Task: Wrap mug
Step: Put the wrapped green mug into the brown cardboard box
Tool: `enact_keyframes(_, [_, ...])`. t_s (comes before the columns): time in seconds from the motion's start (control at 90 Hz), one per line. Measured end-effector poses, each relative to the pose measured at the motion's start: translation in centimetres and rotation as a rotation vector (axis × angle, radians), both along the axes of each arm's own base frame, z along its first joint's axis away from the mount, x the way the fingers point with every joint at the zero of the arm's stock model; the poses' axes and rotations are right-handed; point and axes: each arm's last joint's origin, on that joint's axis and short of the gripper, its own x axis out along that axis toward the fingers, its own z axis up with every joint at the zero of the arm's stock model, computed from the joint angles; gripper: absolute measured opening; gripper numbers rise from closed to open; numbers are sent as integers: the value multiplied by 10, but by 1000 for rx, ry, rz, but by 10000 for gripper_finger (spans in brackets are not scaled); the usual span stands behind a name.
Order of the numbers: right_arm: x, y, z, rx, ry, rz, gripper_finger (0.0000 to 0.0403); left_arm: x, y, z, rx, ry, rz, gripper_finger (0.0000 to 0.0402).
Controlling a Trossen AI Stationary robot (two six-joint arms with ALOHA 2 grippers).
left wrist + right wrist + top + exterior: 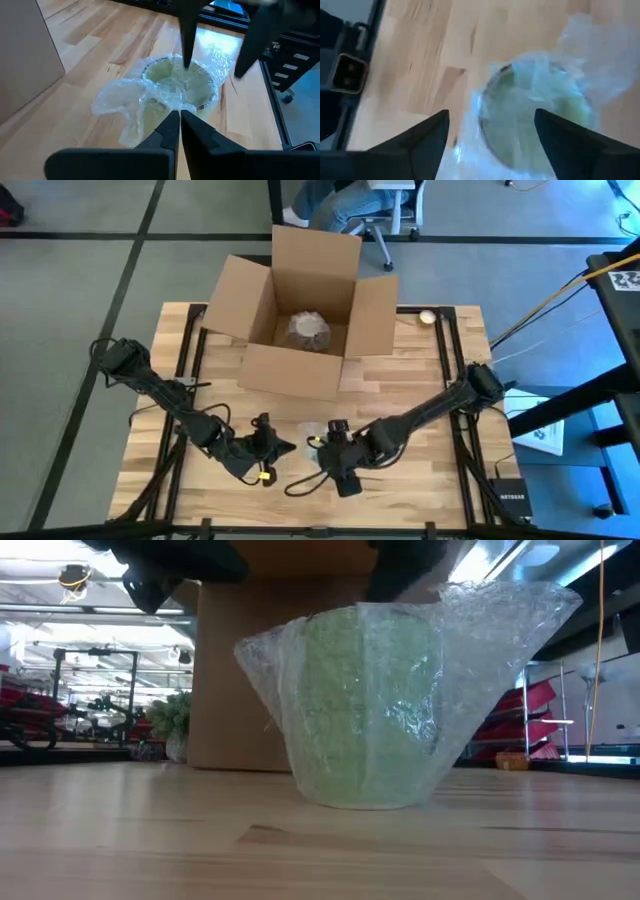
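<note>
Green mug [365, 710] upright on wooden table [150, 840], near the front edge, swathed in clear bubble wrap [500, 630] flaring above its rim. Left gripper [179, 125] just beside it, fingers pressed together, holding nothing visible. Right gripper [490, 125] above it, fingers spread wide. Open cardboard box [300, 320] behind, well apart.

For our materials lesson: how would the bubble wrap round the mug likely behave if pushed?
The bubble wrap looks thin and crinkled, so probably floppy and light. It flares loosely above the mug, so a push would likely crumple it, not shift the mug.
</note>
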Motion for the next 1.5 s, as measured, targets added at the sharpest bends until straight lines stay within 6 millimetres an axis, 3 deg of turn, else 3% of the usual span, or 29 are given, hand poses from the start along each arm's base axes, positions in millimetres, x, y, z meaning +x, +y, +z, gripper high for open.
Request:
enact_keyframes(0.122, [7, 3, -30, -42, 66, -4, 268, 0, 0, 0, -5, 2, -4, 0])
enact_keyframes(0.322, [18, 9, -60, -57, 77, -5, 218, 0, 0, 0, -14, 3, -8, 0])
enact_keyframes(0.422, [17, 9, -61, -55, 91, -4, 158, 0, -1, 0, -13, 4, -13, 0])
enact_keyframes(0.556, [15, 9, -57, -26, 107, 14, 35, 0, -1, 0, -14, 6, -14, 0])
enact_keyframes(0.711, [5, 15, -44, 17, 117, 36, 27, -2, -3, 0, -17, 7, -27, 0])
enact_keyframes(1.044, [-40, 34, 49, 75, -128, 178, 13, -22, -23, 11, -32, -17, -124, 0])
enact_keyframes(1.3, [-57, 16, 119, 61, -462, 233, 11, -29, -25, 20, -34, -47, -146, 0])
enact_keyframes(1.5, [-59, -12, 181, -31, -769, 286, 10, -28, -23, 19, -29, -46, -138, 0])
